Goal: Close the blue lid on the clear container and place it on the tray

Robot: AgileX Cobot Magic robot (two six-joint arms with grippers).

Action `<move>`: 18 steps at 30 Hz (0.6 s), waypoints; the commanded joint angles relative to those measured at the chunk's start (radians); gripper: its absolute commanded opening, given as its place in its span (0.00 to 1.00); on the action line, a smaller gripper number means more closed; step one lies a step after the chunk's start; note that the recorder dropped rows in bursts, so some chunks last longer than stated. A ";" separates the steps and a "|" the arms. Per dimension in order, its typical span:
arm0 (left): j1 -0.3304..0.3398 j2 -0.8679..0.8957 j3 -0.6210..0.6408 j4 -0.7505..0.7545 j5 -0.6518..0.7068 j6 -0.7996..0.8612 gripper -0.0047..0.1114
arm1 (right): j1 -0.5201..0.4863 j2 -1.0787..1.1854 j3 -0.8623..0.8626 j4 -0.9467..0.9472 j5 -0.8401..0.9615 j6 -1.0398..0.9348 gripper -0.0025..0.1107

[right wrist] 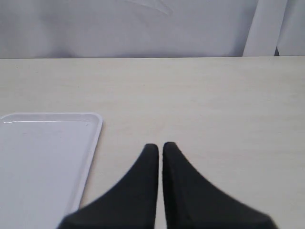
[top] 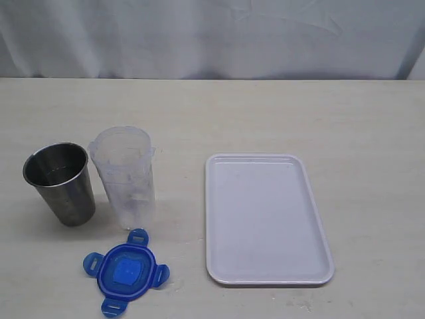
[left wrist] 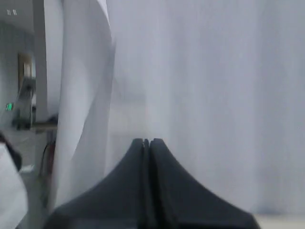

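Note:
The clear container [top: 125,174] stands upright and uncovered on the table, left of centre. The blue lid [top: 126,272] lies flat on the table just in front of it, near the front edge. The white tray [top: 265,219] lies to the right with nothing on it, and its corner [right wrist: 43,157] shows in the right wrist view. Neither arm appears in the exterior view. My left gripper [left wrist: 147,141] is shut and faces a white curtain. My right gripper [right wrist: 157,146] is shut with nothing in it, over bare table beside the tray.
A shiny steel cup [top: 60,183] stands upright just left of the clear container, nearly touching it. A white curtain [top: 212,36] hangs along the table's far edge.

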 commanded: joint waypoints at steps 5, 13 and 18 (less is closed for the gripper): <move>0.001 0.060 -0.044 0.198 -0.380 -0.323 0.05 | -0.001 -0.004 0.002 -0.006 -0.012 -0.006 0.06; 0.001 0.343 -0.132 0.296 -0.359 -0.424 0.61 | -0.001 -0.004 0.002 -0.006 -0.012 -0.006 0.06; 0.001 0.474 -0.132 0.563 -0.279 -0.625 0.82 | -0.001 -0.004 0.002 -0.006 -0.012 -0.006 0.06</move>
